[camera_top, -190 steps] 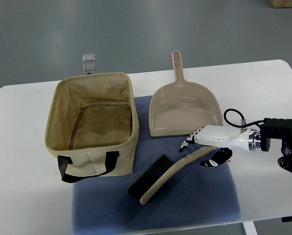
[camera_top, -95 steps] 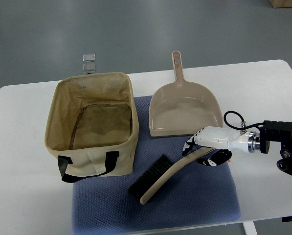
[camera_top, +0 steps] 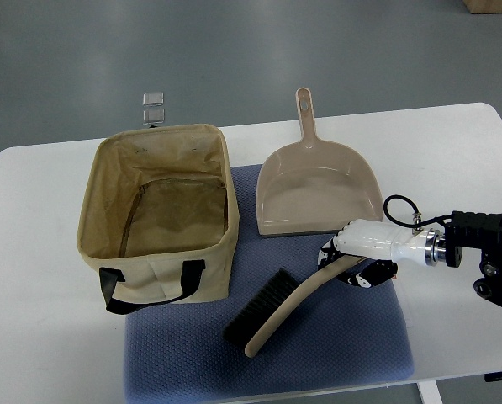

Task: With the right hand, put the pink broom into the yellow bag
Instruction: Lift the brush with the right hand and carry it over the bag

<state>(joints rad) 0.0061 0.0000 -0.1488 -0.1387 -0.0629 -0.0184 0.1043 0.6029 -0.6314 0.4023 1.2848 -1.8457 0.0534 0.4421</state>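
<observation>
One hand works: the right hand (camera_top: 357, 252) has its fingers (camera_top: 330, 252) clamped on the handle end of the broom (camera_top: 294, 300), which lies on the blue mat (camera_top: 351, 337) beside the bag (camera_top: 160, 210); gripped so far out, it may pivot or slip when lifted.

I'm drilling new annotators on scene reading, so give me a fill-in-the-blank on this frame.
1. The right hand is closing on the broom at its ____ end.
2. The dustpan lies ____ of the bag in the picture.
3. The broom rests on the ____ mat.

Missing: handle; right; blue
</observation>
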